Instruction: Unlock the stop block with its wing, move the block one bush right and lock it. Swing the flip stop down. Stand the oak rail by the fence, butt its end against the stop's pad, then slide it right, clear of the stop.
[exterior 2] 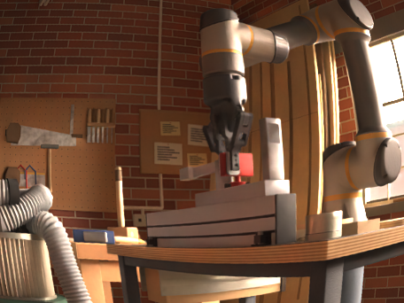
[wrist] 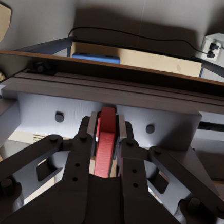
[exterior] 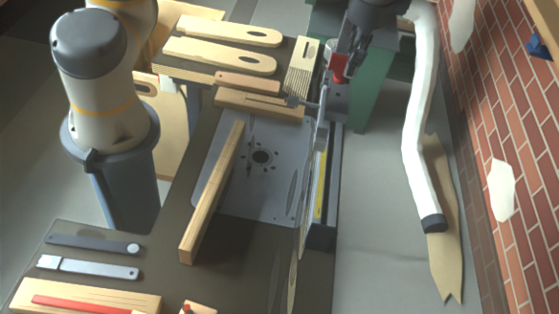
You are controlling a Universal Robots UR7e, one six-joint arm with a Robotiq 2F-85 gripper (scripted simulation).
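The red wing [wrist: 105, 138] of the stop block stands upright between my two fingers, which lie against its flat sides. My gripper [wrist: 105, 128] is closed on it from above. The wing [exterior: 338, 64] sits on top of the grey stop block [exterior: 330, 103] at the far end of the fence [exterior: 319, 158]. The flip stop arm [exterior 2: 199, 171] stands upright from the block. The oak rail [exterior: 214, 189] lies flat on the table in front of the fence, apart from it.
The router plate [exterior: 261, 172] with its round hole lies between rail and fence. Push blocks and a featherboard [exterior: 300, 67] lie at the table's far end. The robot base [exterior: 103, 119] stands at the left. A white dust hose [exterior: 421, 119] hangs beyond the fence.
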